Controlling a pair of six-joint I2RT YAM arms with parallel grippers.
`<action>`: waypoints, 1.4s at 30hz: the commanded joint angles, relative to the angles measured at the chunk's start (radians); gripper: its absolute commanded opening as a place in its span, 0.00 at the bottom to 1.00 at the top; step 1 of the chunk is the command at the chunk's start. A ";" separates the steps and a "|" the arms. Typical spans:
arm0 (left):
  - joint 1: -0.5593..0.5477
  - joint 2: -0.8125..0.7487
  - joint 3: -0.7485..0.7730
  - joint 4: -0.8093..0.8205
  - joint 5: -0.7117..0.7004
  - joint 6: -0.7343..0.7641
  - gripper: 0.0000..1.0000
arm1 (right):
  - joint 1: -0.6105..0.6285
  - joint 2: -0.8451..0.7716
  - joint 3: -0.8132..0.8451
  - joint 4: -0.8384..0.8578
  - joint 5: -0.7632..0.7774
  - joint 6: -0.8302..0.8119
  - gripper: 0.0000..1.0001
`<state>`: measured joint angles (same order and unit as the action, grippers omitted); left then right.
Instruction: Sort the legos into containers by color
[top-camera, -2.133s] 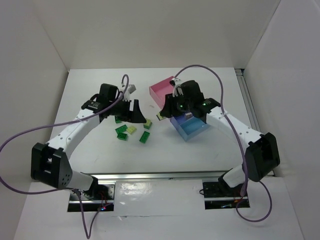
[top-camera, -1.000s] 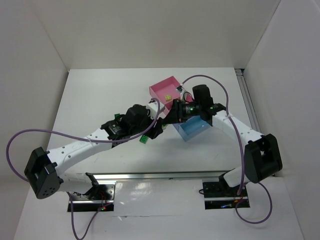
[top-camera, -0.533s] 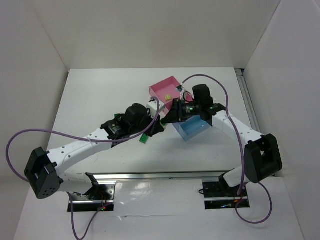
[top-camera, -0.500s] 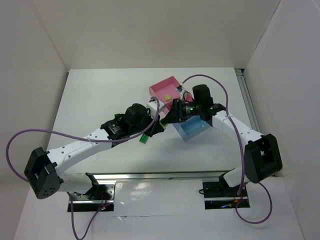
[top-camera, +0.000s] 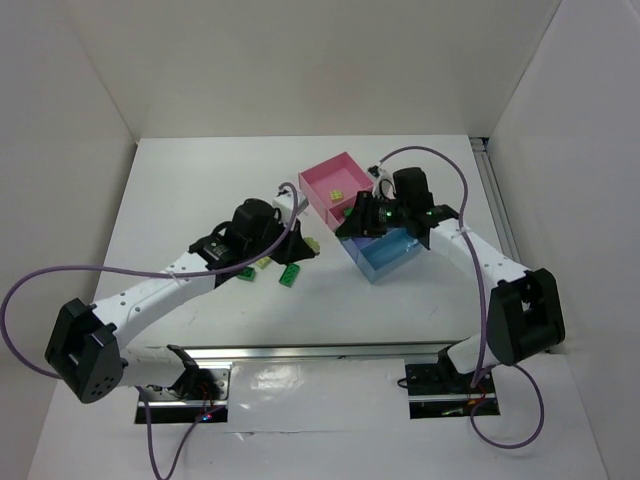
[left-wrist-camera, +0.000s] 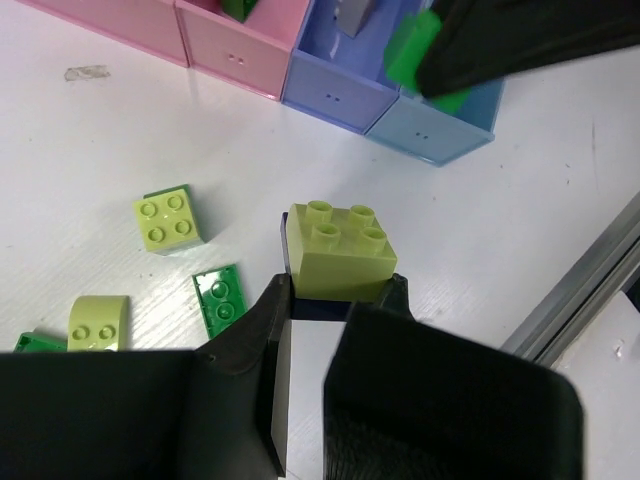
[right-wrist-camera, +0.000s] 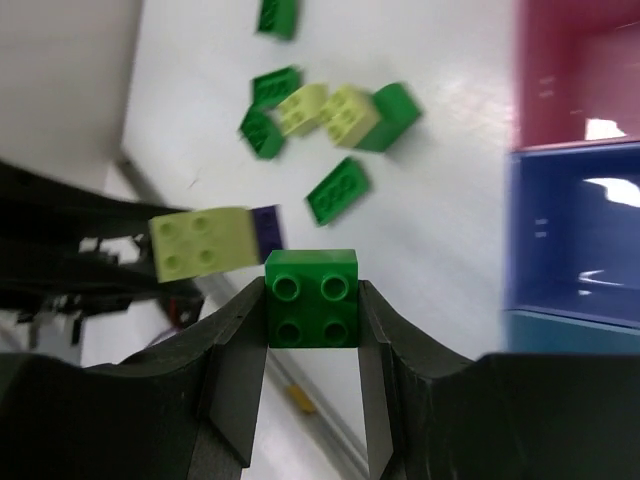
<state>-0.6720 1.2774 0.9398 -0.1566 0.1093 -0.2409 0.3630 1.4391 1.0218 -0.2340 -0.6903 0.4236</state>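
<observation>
Left pincer (left-wrist-camera: 338, 305) is clamped on a pale yellow-green lego (left-wrist-camera: 338, 250) above the desk (left-wrist-camera: 100, 130), while the right pincer (right-wrist-camera: 312, 285) grips a dark green lego (right-wrist-camera: 311, 305) just beside the joined containers (left-wrist-camera: 330, 95), with loose legos (left-wrist-camera: 168, 218) scattered nearby.

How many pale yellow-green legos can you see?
4: a held brick in the left gripper, a square brick and a rounded brick on the table, a fourth brick in the pink tray. Others may be hidden.
</observation>
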 joint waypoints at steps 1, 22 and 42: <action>0.029 -0.039 0.005 0.045 0.070 -0.028 0.00 | -0.015 -0.009 0.069 -0.036 0.220 -0.022 0.27; 0.138 0.017 0.060 0.008 0.317 -0.047 0.00 | 0.028 0.379 0.406 -0.111 0.638 -0.098 0.90; 0.301 0.261 0.347 -0.237 1.232 0.216 0.00 | -0.025 -0.209 -0.031 0.044 -0.153 -0.299 0.80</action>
<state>-0.4057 1.4929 1.2110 -0.3153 1.0218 -0.1432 0.3374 1.2572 1.0065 -0.2096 -0.6743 0.1879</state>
